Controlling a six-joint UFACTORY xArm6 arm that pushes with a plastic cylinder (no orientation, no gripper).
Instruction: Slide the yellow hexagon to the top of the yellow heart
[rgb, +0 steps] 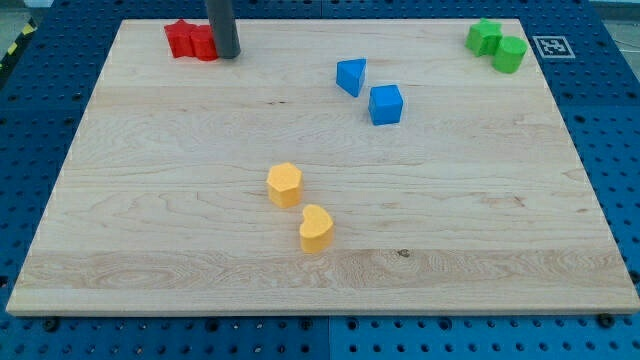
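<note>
The yellow hexagon (284, 184) lies on the wooden board (150, 220) a little left of centre. The yellow heart (316, 229) lies just below and to the right of it, with a small gap between them. My tip (228, 54) is at the view's top left, touching the right side of the red blocks (191, 41), far above and left of the yellow blocks.
A blue triangular block (351, 76) and a blue cube (385, 104) lie at the upper middle. Two green blocks (497, 44) sit at the top right corner. A fiducial tag (549, 46) lies off the board's top right edge.
</note>
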